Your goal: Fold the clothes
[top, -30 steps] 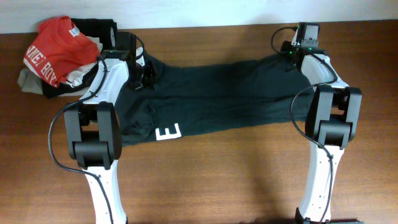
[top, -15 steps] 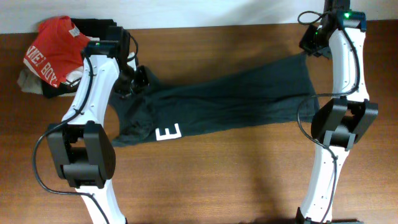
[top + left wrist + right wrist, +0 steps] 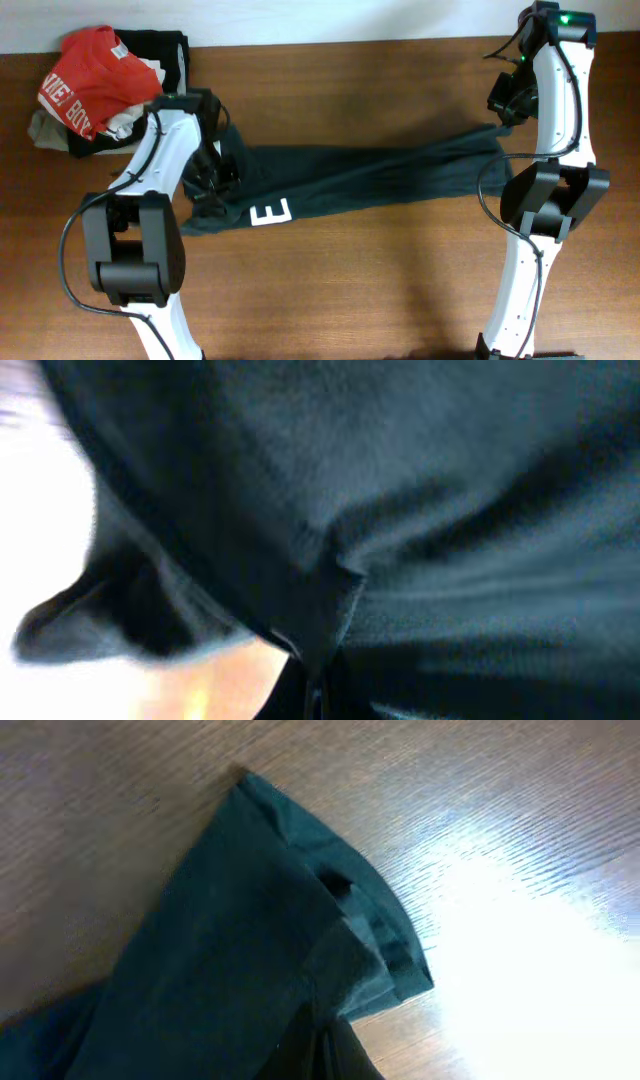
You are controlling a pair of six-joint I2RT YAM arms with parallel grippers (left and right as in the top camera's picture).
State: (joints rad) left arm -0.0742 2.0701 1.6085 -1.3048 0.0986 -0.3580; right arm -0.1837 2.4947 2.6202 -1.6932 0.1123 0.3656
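The dark navy-teal T-shirt [image 3: 370,175] lies stretched in a narrow band across the table, with a white letter E [image 3: 270,212] showing near its left end. My left gripper [image 3: 208,172] is shut on the shirt's left part. In the left wrist view the cloth [image 3: 400,510] fills the frame and bunches into the jaws [image 3: 316,695]. My right gripper [image 3: 503,108] is shut on the shirt's right end and holds it a little above the table. In the right wrist view a folded hem [image 3: 380,940] hangs from the jaws [image 3: 325,1055] over the wood.
A pile at the back left corner holds a red shirt with white letters [image 3: 85,85] and a black garment [image 3: 165,48]. Bare wooden table [image 3: 350,290] lies in front of the shirt. The table's back edge runs just behind the right arm.
Both grippers have moved toward the front of the table with the shirt's back edge in them. The shirt has narrowed from a broad spread to a thin band.
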